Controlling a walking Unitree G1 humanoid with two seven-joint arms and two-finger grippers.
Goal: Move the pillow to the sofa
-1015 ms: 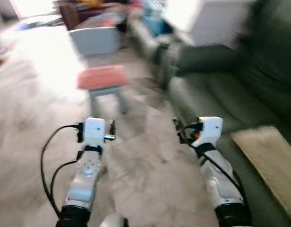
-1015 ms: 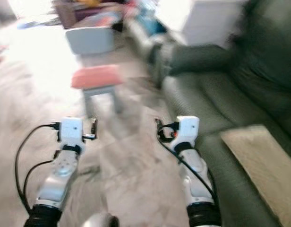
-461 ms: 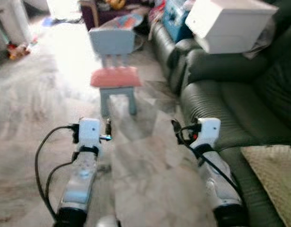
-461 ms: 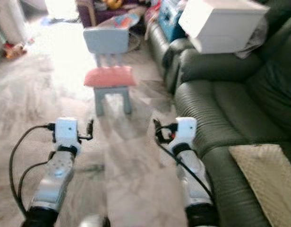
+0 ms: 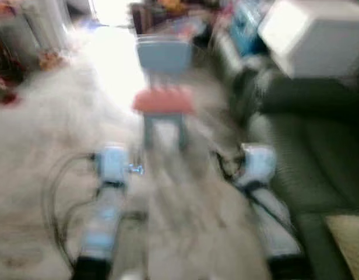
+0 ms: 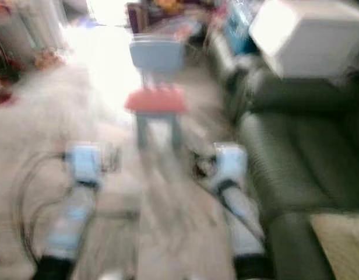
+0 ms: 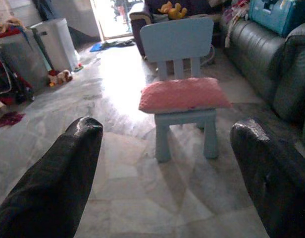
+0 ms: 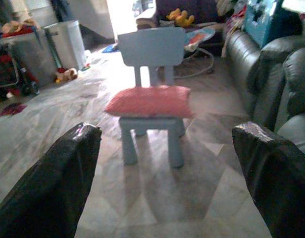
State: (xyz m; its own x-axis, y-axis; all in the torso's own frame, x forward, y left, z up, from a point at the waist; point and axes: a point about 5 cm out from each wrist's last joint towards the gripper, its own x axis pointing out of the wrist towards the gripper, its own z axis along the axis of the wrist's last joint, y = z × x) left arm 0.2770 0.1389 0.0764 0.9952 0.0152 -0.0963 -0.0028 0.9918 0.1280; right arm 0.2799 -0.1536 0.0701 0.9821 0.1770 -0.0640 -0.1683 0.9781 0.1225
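The head views are heavily blurred now, more than half a second ago, and the whole scene has slid to the right in the frame, so the camera has moved rather than the furniture. The pink pillow (image 5: 162, 101) lies flat on the seat of the small blue chair (image 5: 164, 55), now upper centre of the left eye view, where earlier it sat a little further left. The dark green sofa (image 6: 296, 151) runs down the right side, well apart from the pillow, with a white box (image 6: 305, 36) at the upper right and a tan mat (image 6: 342, 236) at the lower right corner. Marble floor (image 7: 127, 193) lies between the robot and the chair.

Both arms reach forward in the lower half of the frame, much as before. In the left wrist view the left end effector (image 7: 167, 168) has its two black fingers (image 7: 68, 168) spread wide apart, holding nothing, with the chair and pillow seen between them. The right end effector (image 8: 167, 171) is likewise spread wide and empty, its fingers (image 8: 271, 168) framing the same chair. A grey bin (image 7: 53, 42) stands at the upper left of the left wrist view.
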